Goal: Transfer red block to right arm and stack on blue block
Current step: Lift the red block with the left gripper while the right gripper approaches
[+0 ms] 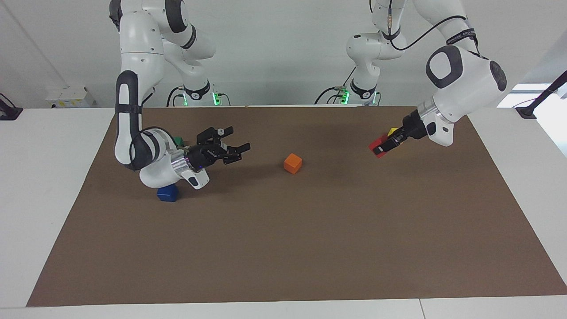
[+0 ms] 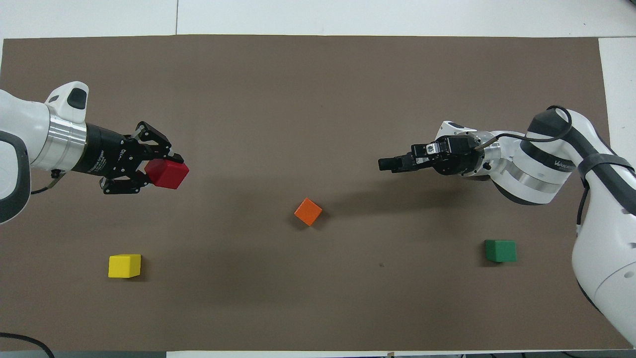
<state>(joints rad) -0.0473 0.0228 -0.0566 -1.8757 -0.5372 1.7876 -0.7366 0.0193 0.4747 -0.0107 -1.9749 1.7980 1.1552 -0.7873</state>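
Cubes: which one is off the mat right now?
The red block, shut in the left gripper above the mat. Orange, yellow, green and blue rest on it.

A white table (image 1: 44, 186) carries a large brown mat (image 1: 283, 248) that covers most of its top. 4 cubes lie directly on the mat. The orange cube (image 1: 293, 163) sits near the middle, turned at an angle to the mat's edges. The blue block (image 1: 167, 193) lies toward the right arm's end, and the green cube (image 2: 500, 250) is at that same end, nearer to the robots. The yellow cube (image 2: 124, 265) lies toward the left arm's end, nearer to the robots than the orange cube.
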